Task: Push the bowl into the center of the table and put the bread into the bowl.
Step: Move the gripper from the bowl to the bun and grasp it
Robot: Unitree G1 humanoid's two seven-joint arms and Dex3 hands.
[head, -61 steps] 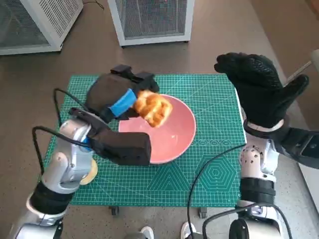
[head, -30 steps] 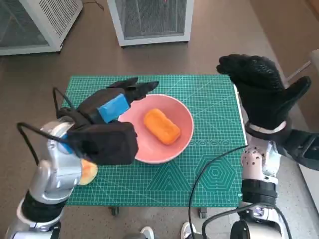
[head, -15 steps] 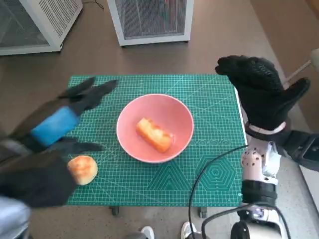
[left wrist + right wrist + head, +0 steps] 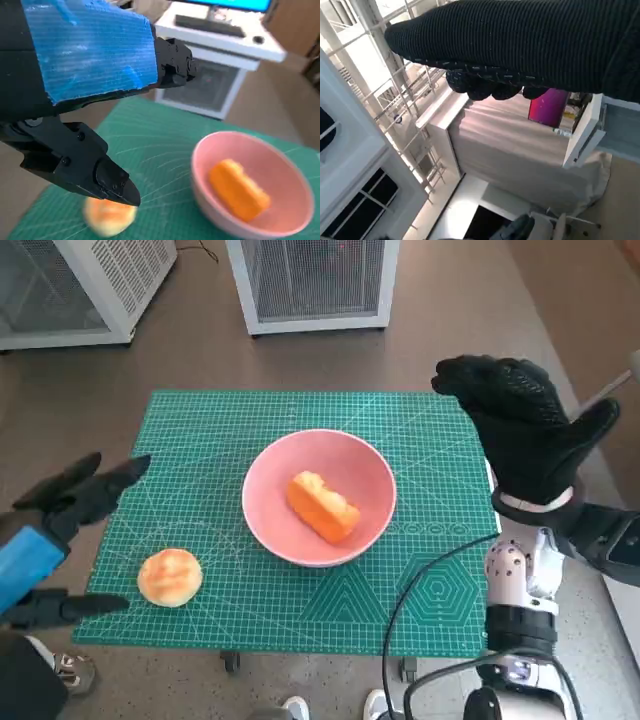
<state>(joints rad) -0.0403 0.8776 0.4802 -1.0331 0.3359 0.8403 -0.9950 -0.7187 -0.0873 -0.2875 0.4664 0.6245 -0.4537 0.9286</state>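
The bread (image 4: 323, 506) lies in the bowl (image 4: 268, 515) mid-table; a bun (image 4: 169, 576) sits to its left.

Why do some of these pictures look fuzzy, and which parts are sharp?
Head view: sharp all over; the bowl, the bread in it and the round bun are crisp. Left wrist view: the left hand is in focus, the bun beneath it a soft blur. Right wrist view: bright windows wash out the background behind the right hand.
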